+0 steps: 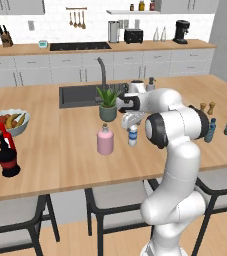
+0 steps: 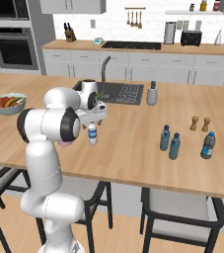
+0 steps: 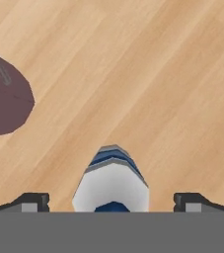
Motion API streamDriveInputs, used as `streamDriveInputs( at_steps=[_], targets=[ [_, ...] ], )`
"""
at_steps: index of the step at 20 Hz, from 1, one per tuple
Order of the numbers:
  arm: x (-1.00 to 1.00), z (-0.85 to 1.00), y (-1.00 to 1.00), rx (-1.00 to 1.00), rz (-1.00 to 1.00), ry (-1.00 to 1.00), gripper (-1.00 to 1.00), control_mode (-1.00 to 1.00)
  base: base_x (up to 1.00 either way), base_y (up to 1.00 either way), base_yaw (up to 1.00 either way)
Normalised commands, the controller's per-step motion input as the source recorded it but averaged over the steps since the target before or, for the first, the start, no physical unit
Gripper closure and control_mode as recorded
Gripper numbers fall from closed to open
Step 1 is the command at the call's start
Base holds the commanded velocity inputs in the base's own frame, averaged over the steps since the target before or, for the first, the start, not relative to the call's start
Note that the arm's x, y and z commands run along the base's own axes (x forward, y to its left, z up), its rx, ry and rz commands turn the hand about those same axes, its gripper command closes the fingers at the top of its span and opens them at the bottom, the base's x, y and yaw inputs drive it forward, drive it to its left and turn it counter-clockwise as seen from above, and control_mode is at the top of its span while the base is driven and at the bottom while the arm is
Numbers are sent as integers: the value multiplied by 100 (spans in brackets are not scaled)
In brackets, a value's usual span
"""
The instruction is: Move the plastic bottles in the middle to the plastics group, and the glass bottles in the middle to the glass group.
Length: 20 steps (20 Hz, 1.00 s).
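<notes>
Left base view shows the wide wooden tabletop [image 1: 45, 150] with the white arm bent over its middle, the gripper [image 1: 131, 121] pointing down above the clear-white plastic bottle [image 1: 133, 136]. Just to that bottle's left stands the pink glass bottle [image 1: 105, 140], close but apart; the black-and-red bottle of the glass group [image 1: 7, 155] stands far off at the left end, near the fruit bowl [image 1: 7, 122]. The plastics group [image 2: 170, 141] stands well to the right on the tabletop, with one more blue bottle [image 2: 208, 145] further right, in front of two brown shakers [image 2: 200, 123].

The step in hand appears to be grasping the clear-white bottle. To do it well, the gripper should come straight down with the bottle centred between the fingers, and close below the blue cap on the body, so the slim bottle does not tip or slip. Sideways drift towards the pink bottle should be avoided, since it could be knocked.

In the hand view the fingertips [image 3: 30, 201] are spread wide, one on each side of the bottle [image 3: 112, 185], with clear gaps to it. The gripper touches nothing and holds nothing; the bottle stands upright on the tabletop, roughly centred between the tips.
</notes>
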Motion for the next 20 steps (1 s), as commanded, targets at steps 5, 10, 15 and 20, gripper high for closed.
streamDriveInputs(
  at_steps=[5, 10, 15, 20],
  targets=[
    [3, 0, 0, 0, 0, 0, -100, -100, 0, 0, 0],
    [0, 0, 0, 0, 0, 0, 100, -100, 0, 0, 0],
    [0, 0, 0, 0, 0, 0, 100, -100, 0, 0, 0],
    [0, 3, -10, 0, -1, 2, 100, -100, 0, 0, 0]
  ],
)
